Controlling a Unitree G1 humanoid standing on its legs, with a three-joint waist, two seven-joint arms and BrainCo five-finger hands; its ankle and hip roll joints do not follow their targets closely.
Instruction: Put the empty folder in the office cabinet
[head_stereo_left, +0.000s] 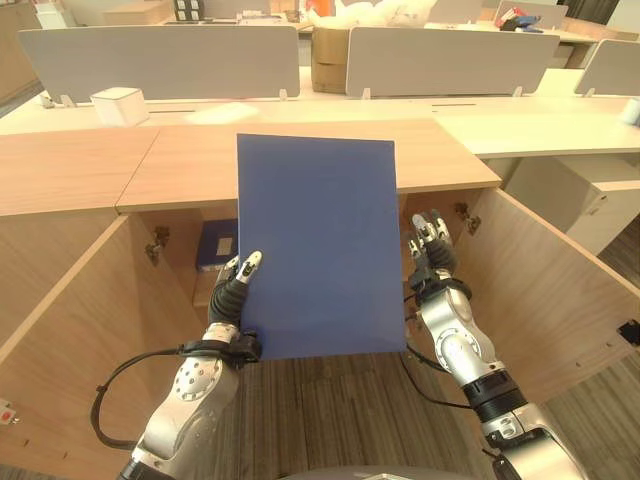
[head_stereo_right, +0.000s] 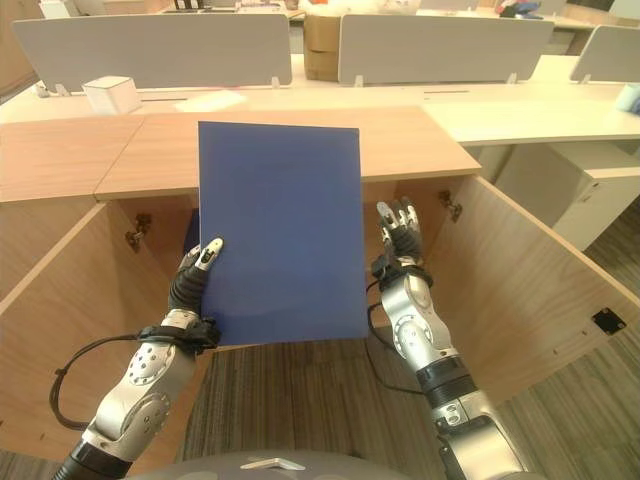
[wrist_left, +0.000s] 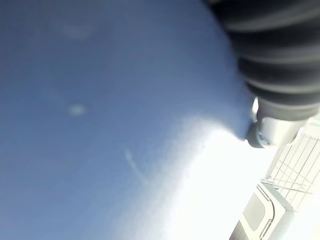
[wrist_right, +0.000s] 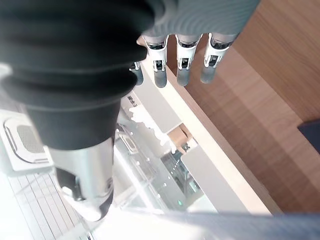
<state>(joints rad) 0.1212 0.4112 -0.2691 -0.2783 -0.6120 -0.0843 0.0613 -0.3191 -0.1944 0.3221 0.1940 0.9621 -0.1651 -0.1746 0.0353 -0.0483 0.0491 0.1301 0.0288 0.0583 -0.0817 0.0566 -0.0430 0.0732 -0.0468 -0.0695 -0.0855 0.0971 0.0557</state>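
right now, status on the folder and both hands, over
Left hand pinching folder at its left edge, held upright before the open cabinet. Right hand open, beside the right edge. Another blue item already inside.

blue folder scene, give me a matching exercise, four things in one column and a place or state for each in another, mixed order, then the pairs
Things:
1. blue folder
2. left hand
3. right hand
4. white box

Places or states:
A. on the pale desk behind the cabinet
B. fingers straight, beside the folder's right edge
C. held upright in front of the open cabinet
D. gripping the folder's lower left edge

Pairs: 1-C, 2-D, 3-B, 4-A
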